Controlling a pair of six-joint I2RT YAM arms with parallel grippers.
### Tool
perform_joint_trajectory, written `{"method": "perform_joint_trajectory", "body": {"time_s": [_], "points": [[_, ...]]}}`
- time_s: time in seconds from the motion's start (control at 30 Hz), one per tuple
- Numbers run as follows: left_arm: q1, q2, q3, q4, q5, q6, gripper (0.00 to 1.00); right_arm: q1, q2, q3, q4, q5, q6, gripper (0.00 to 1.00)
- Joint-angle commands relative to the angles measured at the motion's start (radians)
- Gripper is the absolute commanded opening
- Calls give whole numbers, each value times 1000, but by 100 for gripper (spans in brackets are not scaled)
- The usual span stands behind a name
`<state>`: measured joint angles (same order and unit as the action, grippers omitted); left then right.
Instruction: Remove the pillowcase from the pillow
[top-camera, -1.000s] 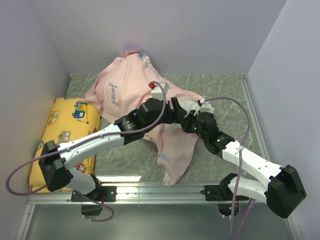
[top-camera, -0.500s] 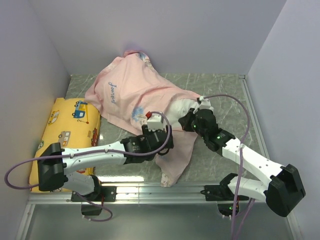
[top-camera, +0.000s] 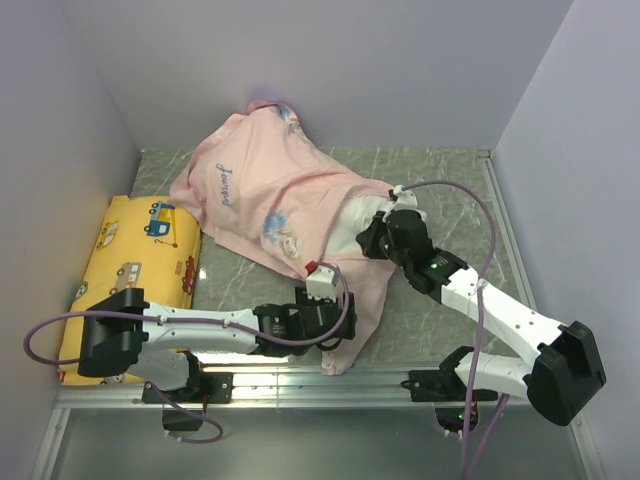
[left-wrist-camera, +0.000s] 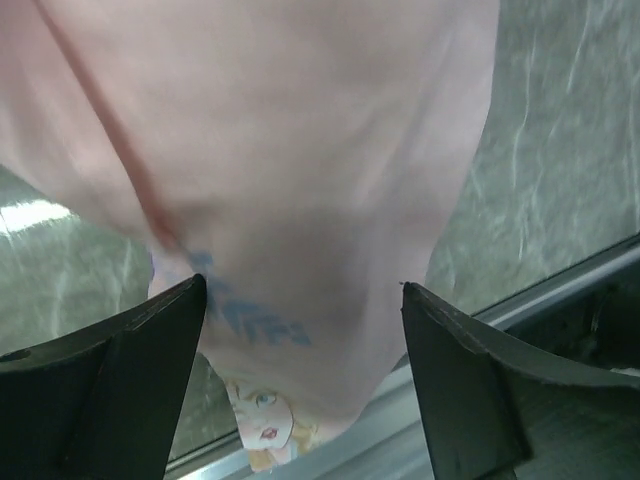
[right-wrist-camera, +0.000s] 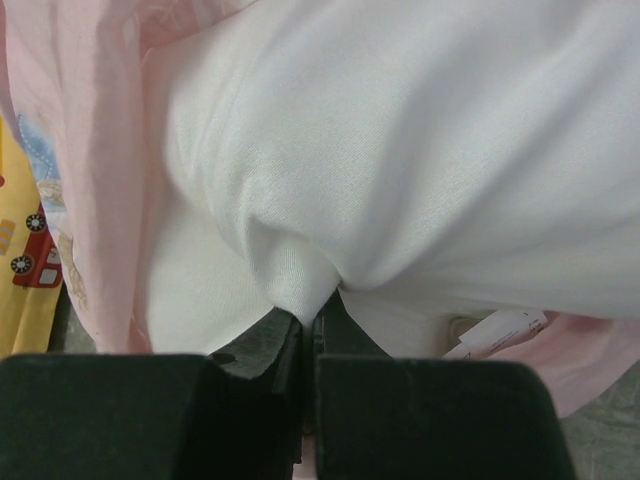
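Note:
The pillowcase (top-camera: 262, 190) lies right side out, pale pink, draped from the back wall toward the near rail. The white pillow (top-camera: 355, 215) shows bare at its right side. My right gripper (top-camera: 372, 240) is shut on a fold of the pillow (right-wrist-camera: 300, 270); in the right wrist view the gripper (right-wrist-camera: 310, 325) pinches that fold, with the pillow's tag (right-wrist-camera: 500, 330) beside it. My left gripper (top-camera: 335, 340) is open above the pillowcase's near end. In the left wrist view the gripper (left-wrist-camera: 303, 290) straddles the fabric (left-wrist-camera: 300, 180) without touching it, and a printed princess face (left-wrist-camera: 262, 420) shows below.
A yellow vehicle-print cushion (top-camera: 125, 270) lies along the left wall and also shows in the right wrist view (right-wrist-camera: 20, 250). A metal rail (top-camera: 300, 385) runs along the near edge. Grey walls close the left, back and right sides. Bare marble floor (top-camera: 450, 190) lies at the right.
My left arm has drawn back from the pillow's middle toward the near rail and now hovers open over the pillowcase's near end. My right gripper has stayed shut on the pillow.

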<state>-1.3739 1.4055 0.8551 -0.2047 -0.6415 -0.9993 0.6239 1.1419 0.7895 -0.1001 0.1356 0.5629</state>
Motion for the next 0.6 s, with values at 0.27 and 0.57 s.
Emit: {"method": "perform_joint_trajectory", "body": {"time_s": [0.27,0.57], "points": [[-40,9,-99,30,-36,-166,7,0,30,111,-1,41,-12,0],[-40,-169,-378,129,68,-346,0,-151,79,269,-107,10,-20,0]]}}
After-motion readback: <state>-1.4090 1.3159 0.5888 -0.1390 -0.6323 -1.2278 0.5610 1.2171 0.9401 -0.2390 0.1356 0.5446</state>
